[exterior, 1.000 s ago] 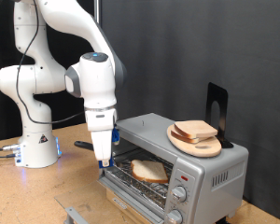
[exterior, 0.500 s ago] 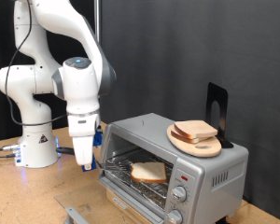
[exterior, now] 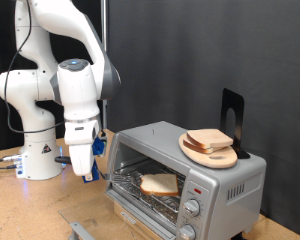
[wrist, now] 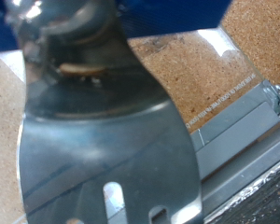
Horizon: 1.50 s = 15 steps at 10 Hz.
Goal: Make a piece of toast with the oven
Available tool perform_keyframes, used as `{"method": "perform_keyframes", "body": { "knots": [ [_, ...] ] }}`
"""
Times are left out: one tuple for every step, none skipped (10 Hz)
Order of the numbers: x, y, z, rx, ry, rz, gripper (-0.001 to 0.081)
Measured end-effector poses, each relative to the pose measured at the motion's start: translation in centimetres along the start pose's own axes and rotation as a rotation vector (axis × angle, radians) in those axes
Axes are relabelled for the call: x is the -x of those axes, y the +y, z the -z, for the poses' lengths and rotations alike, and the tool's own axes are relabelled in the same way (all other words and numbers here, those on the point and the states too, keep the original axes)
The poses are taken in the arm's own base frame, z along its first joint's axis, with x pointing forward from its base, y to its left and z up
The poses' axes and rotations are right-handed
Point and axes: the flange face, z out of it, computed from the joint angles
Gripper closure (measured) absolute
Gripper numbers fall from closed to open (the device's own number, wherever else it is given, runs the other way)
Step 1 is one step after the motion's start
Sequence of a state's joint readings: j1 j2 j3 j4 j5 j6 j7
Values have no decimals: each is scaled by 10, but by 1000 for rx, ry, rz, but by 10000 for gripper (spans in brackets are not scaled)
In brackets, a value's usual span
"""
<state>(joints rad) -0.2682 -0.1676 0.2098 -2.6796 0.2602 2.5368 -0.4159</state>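
Observation:
The silver oven (exterior: pixel 230 185) stands at the exterior view's right with its glass door (wrist: pixel 219 79) folded down. One piece of toast (exterior: pixel 159 183) lies on the wire rack inside. My gripper (exterior: pixel 87 172) hangs to the left of the oven opening, apart from it, well above the table. It is shut on a metal slotted spatula (wrist: pixel 103 159) whose blade fills the wrist view. A blue finger shows at the top there. More bread slices (exterior: pixel 208 139) are stacked on a round wooden plate (exterior: pixel 222 159) on top of the oven.
A black stand (exterior: pixel 231 112) rises behind the plate on the oven's top. The arm's white base (exterior: pixel 38 155) stands at the exterior view's left on the cork-like table (exterior: pixel 30 210). The oven's two knobs (exterior: pixel 194 210) face the front.
My gripper has drawn back from the oven opening toward the exterior view's left, with the spatula. The toast stays on the rack inside the oven.

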Motion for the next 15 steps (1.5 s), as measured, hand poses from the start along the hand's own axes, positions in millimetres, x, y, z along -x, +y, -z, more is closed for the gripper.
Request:
{"method": "perform_keyframes", "body": {
  "knots": [
    [0, 2, 0, 0, -9, -17, 323],
    [0, 5, 1, 3, -19, -40, 323],
    [-1, 8, 1, 8, -15, -77, 323],
    [-4, 12, 1, 10, -5, -116, 323],
    [-9, 16, 2, 11, 7, -148, 323],
    [-16, 20, 2, 13, 18, -177, 323],
    [-23, 24, 1, 17, 23, -200, 323],
    [-31, 27, 0, 18, 23, -215, 323],
    [-38, 30, -3, 16, 22, -221, 323],
    [-43, 31, -5, 12, 20, -222, 323],
    [-48, 32, -7, 8, 18, -222, 323],
    [-51, 33, -9, 5, 17, -220, 323],
    [-55, 31, -9, 0, 18, -211, 323],
    [-57, 28, -9, -7, 19, -197, 323],
    [-58, 25, -9, -16, 23, -183, 323]
  ]
}}
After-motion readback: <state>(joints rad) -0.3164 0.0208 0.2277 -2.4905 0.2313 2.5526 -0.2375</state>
